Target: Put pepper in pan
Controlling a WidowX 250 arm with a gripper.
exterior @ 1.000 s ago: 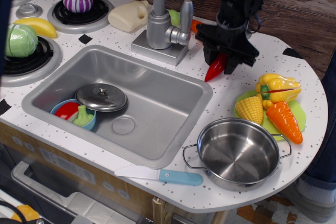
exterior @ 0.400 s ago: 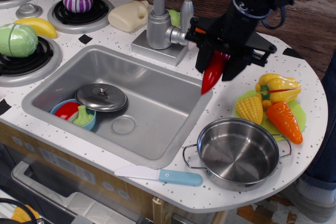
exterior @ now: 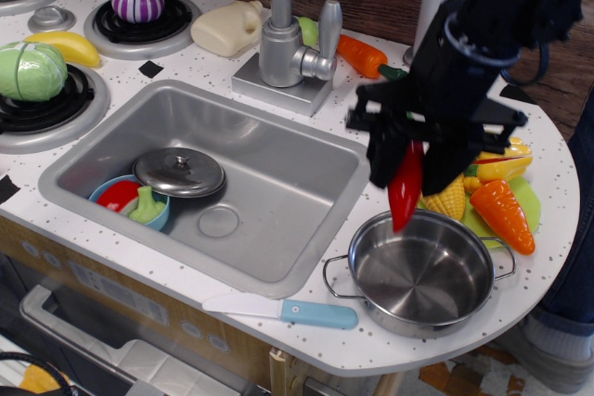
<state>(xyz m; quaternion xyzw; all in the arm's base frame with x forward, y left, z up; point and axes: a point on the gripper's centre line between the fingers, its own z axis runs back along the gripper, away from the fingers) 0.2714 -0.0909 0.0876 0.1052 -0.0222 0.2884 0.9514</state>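
Carried forward from beside the faucet, the gripper hung above the pan, its fingers pinching the pepper tip-down over the rear rim. Released there, the pepper might have struck that rim and tumbled onto the counter.

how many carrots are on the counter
2: one carrot behind the faucet, one carrot on the green plate at right. The gripper may hide more.
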